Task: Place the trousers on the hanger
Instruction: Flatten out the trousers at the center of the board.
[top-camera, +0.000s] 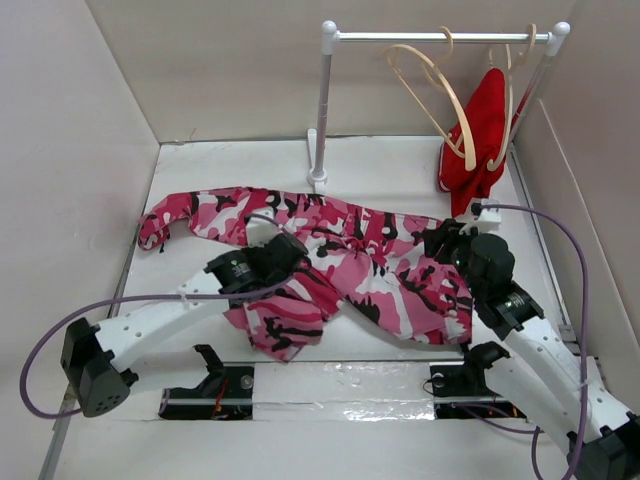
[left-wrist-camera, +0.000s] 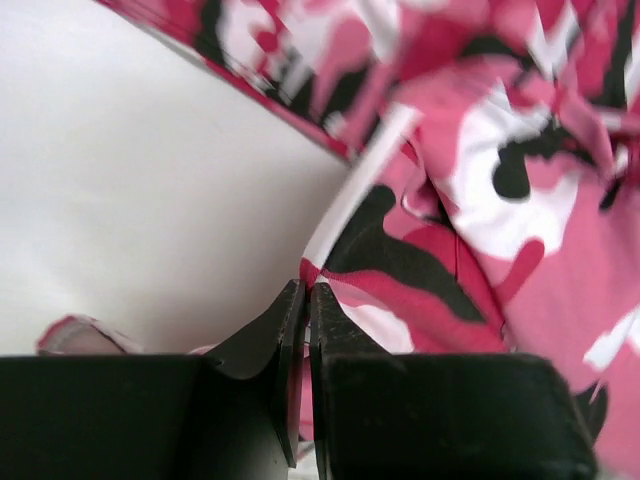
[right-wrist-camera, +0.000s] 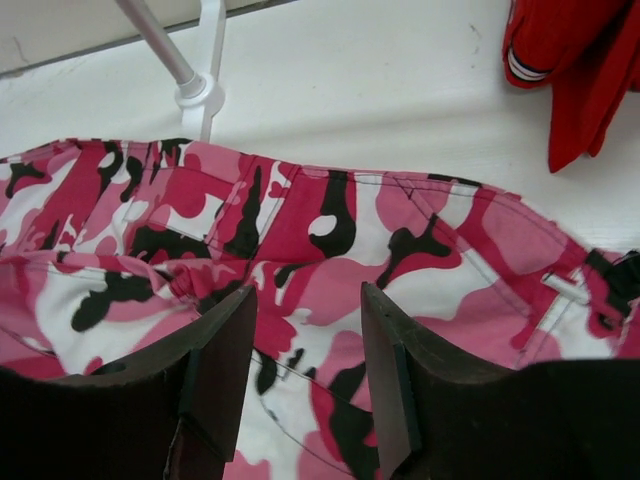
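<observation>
White table (top-camera: 400, 160) w/ rail (top-camera: 440, 37) at back. L gripper (left-wrist-camera: 306, 288) pinched tight on edge of camo trousers (top-camera: 390, 275); R gripper (right-wrist-camera: 308, 295) approx. half open over them, holding nothing.

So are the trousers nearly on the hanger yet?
Not yet. Done: nothing yet; the trousers lie on the table. In hand: the left tool is shut on their fabric edge, and the right tool hovers open over them. Left: lift them and drape them on the empty hanger.
</observation>
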